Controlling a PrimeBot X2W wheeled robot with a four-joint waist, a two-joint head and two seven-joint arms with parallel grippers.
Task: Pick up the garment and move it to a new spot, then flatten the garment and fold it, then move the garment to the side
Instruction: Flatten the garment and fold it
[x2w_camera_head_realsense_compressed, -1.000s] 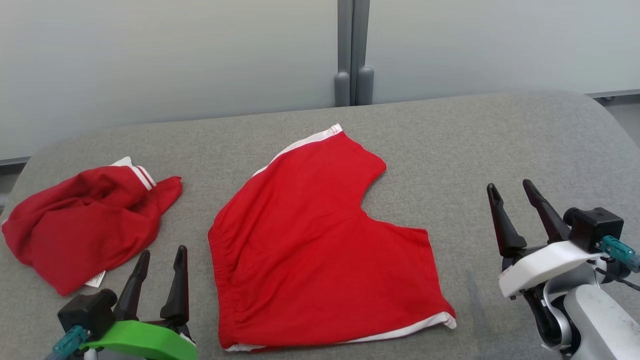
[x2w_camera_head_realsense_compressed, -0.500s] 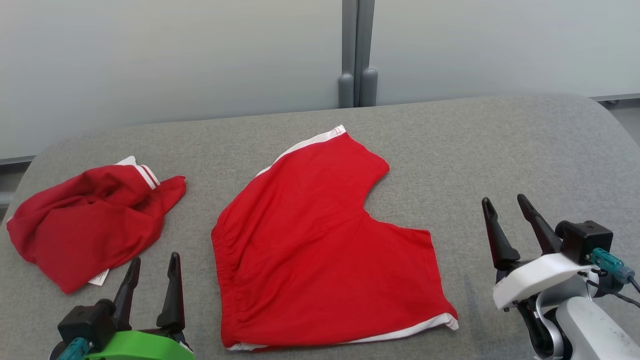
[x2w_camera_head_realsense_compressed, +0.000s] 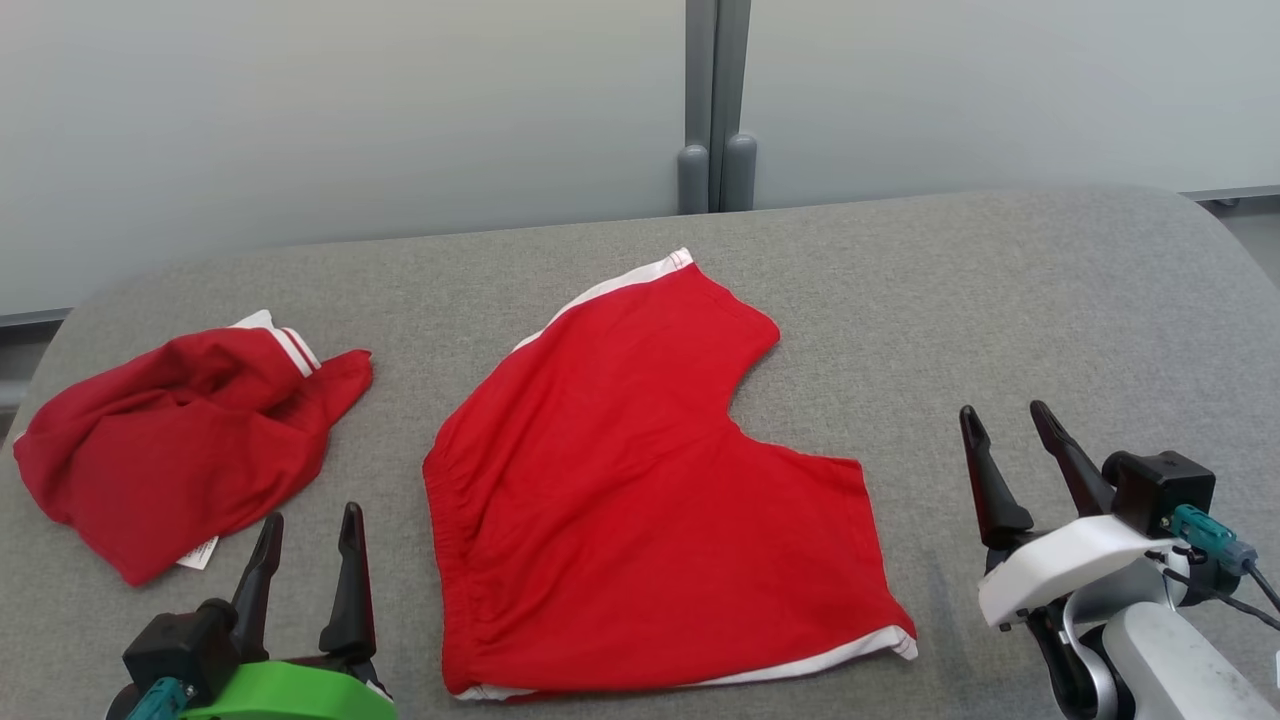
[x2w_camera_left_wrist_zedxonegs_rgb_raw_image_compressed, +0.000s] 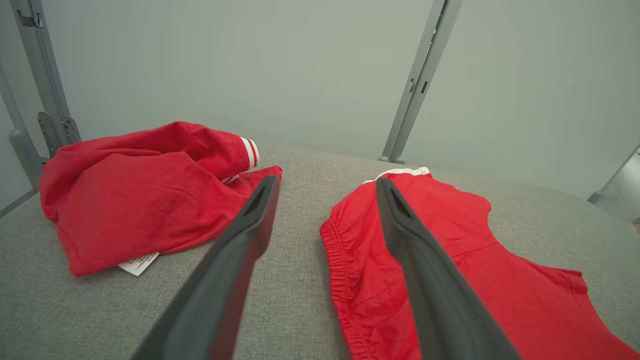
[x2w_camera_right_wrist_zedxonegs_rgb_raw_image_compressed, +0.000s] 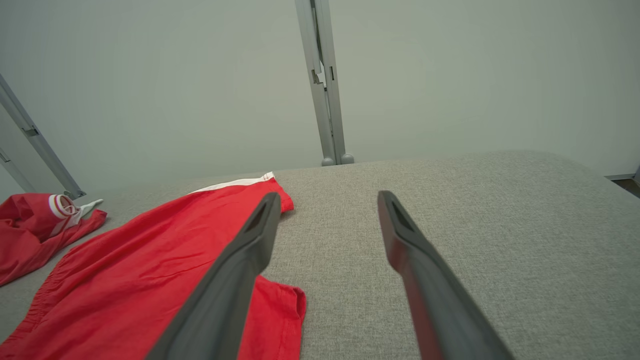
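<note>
We see left gripper (x2w_camera_head_realsense_compressed: 311, 516) and right gripper (x2w_camera_head_realsense_compressed: 1002, 410) about where they were second ago; both pincers apart, empty. Between them, flat red shorts (x2w_camera_head_realsense_compressed: 640, 480) unmoved mid grey table (x2w_camera_head_realsense_compressed: 1000, 300). Crumpled red garment (x2w_camera_head_realsense_compressed: 170, 440) left.

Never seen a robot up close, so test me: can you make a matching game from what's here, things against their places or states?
1 shorts
2 garment with striped trim
3 left gripper
4 right gripper

A open, white mount
B bunched up, far left
C spread flat, centre
D open, green mount

Pairs: 1-C, 2-B, 3-D, 4-A
</note>
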